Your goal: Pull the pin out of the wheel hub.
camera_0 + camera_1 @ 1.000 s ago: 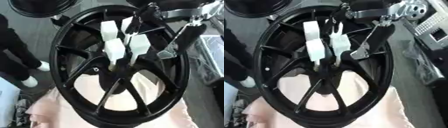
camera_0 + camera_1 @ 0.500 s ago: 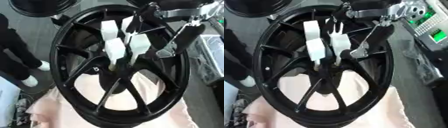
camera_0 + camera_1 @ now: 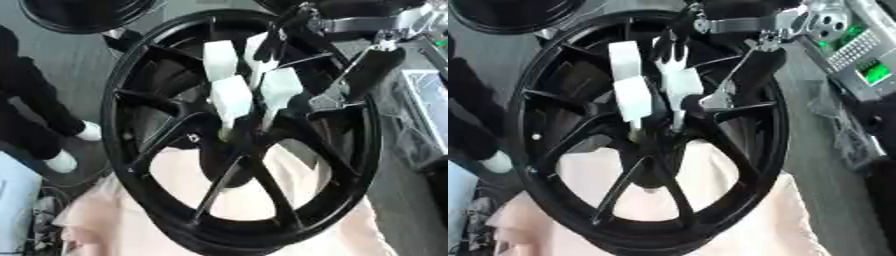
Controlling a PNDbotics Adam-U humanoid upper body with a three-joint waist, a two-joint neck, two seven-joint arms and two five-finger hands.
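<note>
Black spokes of the wheel hub (image 3: 175,145) frame the right robot hand (image 3: 249,90), whose black and silver fingers point down at the centre and seem to close on a thick-headed white pin (image 3: 225,131). The pin looks still seated; pulling remains.

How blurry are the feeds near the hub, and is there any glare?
Left eye view: soft all over, right hand fingertips smear at the hub, white pins distinguishable. Right eye view: equally soft; wheel rim matte, no glare, bright green patch top right.
</note>
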